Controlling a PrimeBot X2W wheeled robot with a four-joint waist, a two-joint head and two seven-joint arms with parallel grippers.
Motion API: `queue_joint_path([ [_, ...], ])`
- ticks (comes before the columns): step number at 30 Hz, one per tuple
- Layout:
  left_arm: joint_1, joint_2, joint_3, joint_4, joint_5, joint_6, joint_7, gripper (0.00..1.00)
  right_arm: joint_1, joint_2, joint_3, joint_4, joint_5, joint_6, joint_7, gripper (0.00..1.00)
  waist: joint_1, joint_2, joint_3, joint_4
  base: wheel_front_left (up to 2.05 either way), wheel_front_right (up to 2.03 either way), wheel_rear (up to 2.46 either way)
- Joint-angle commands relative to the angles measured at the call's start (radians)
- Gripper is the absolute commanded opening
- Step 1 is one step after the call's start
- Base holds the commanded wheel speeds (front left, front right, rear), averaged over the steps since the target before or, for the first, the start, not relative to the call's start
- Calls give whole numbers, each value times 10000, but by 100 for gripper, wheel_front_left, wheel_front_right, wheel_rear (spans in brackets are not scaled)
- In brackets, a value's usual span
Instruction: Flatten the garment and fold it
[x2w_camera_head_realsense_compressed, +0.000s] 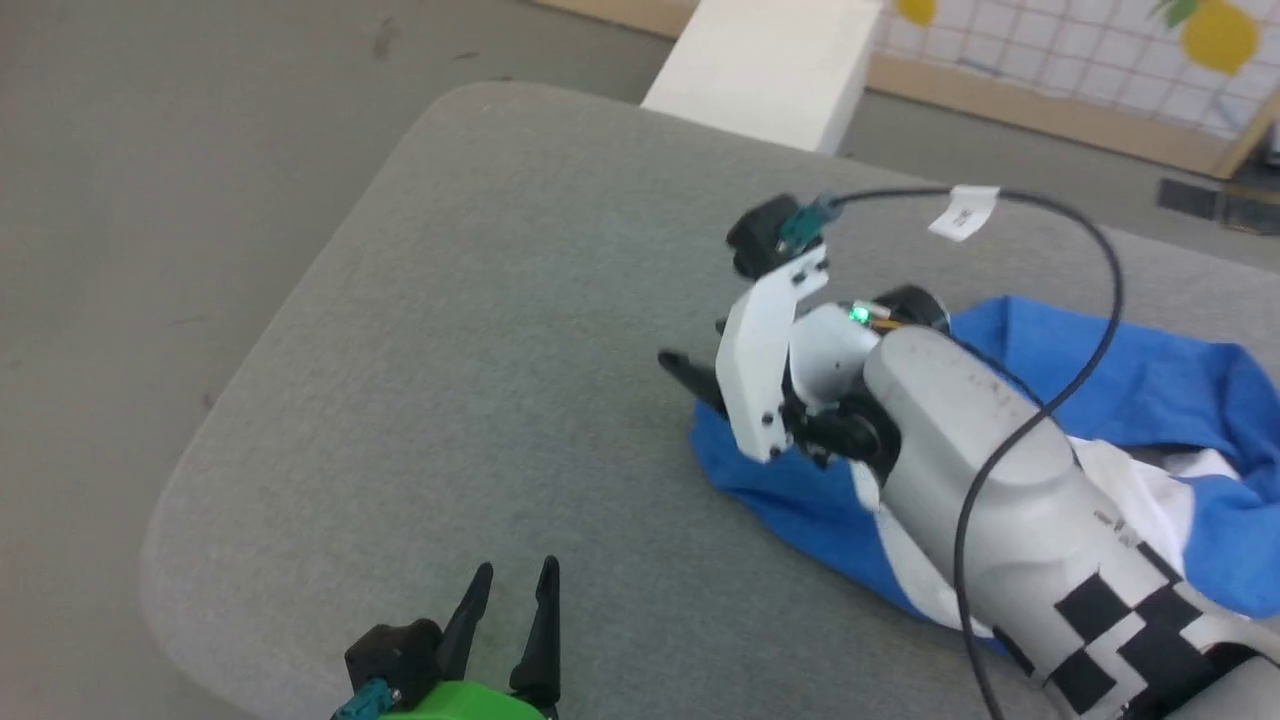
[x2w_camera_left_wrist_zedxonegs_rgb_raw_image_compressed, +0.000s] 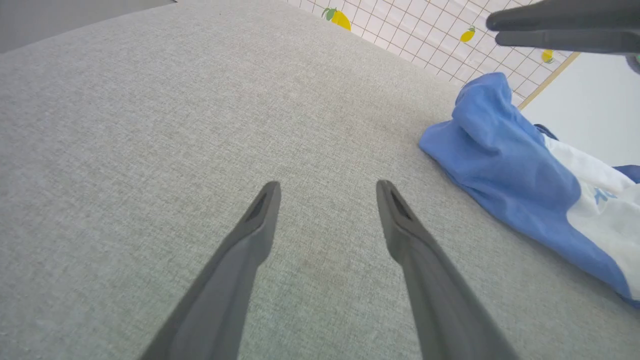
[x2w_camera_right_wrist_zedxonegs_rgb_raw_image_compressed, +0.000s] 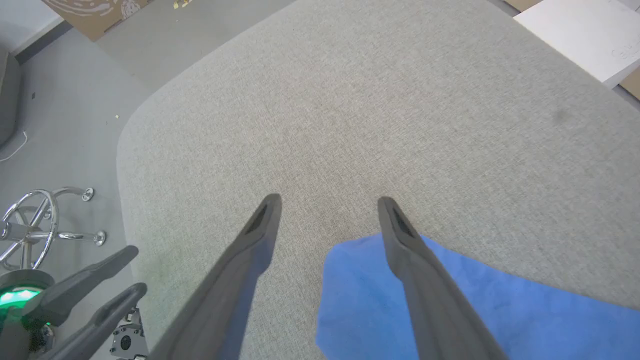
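The garment (x2w_camera_head_realsense_compressed: 1150, 380) lies bunched on the right part of the tabletop (x2w_camera_head_realsense_compressed: 450, 330), blue folds uppermost and the white body partly hidden under the right forearm. The right gripper (x2w_camera_right_wrist_zedxonegs_rgb_raw_image_compressed: 327, 200) hangs well above its blue edge with fingers spread and nothing between them; one finger is over the blue, the other over bare tabletop. The left gripper (x2w_camera_head_realsense_compressed: 515, 570) is also spread and empty, near the tabletop's front edge and well apart from the garment.

The main risk, as I judge it, is a blind pinch. The heap shows no clear sleeve end or hem, so closing here may catch several layers and drag the whole bundle instead of opening it. A shallow closure could just as well slip off the soft edge. Pulling with one arm alone may slide the garment across the tabletop, as nothing pins the far side. The cable (x2w_camera_head_realsense_compressed: 1100, 260) arching over the right arm could snag on a wide sweep.
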Motion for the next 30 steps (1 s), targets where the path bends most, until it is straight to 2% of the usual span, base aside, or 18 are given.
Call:
queue_joint_path([
  [1,156,-24,88,12,146,-63,-38,100,-210,-25,-192,-50,39,-13,-217,100,0,0,-532,-651,0,0,0],
  [4,271,-24,239,15,342,-125,-38,100,-298,-198,-738,-52,-103,-13,-683,100,0,0,-715,-1019,0,0,0],
  [11,463,-24,615,-266,774,-293,-38,100,461,-1363,-2642,-669,-1175,-13,-2286,100,0,0,-869,-1855,0,0,0],
  [14,482,-24,735,-500,917,-336,-38,100,1344,-1816,-3760,-1466,-1878,-13,-2920,100,0,0,-818,-2159,0,0,0],
  [17,520,-24,852,-733,1049,-357,-38,100,2632,-1935,-5203,-2686,-2641,-13,-3486,100,0,0,-737,-2464,0,0,0],
  [20,562,-24,967,-932,1115,-371,-38,100,4175,-1689,-6650,-4215,-3677,-13,-4025,100,0,0,-650,-2724,0,0,0],
  [24,642,-24,1145,-1182,1186,-376,-38,100,6536,-452,-8681,-6555,-5120,-13,-4637,100,0,0,-481,-3102,0,0,0],
  [28,705,-24,1308,-1353,1301,-418,-38,100,8123,-44,-9574,-7827,-5495,-13,-5262,100,0,0,-315,-3520,0,0,0],
  [30,753,-24,1360,-1460,1313,-451,-38,100,8814,-32,-9673,-7774,-4979,-13,-5743,100,0,0,-265,-3725,0,0,0],
])
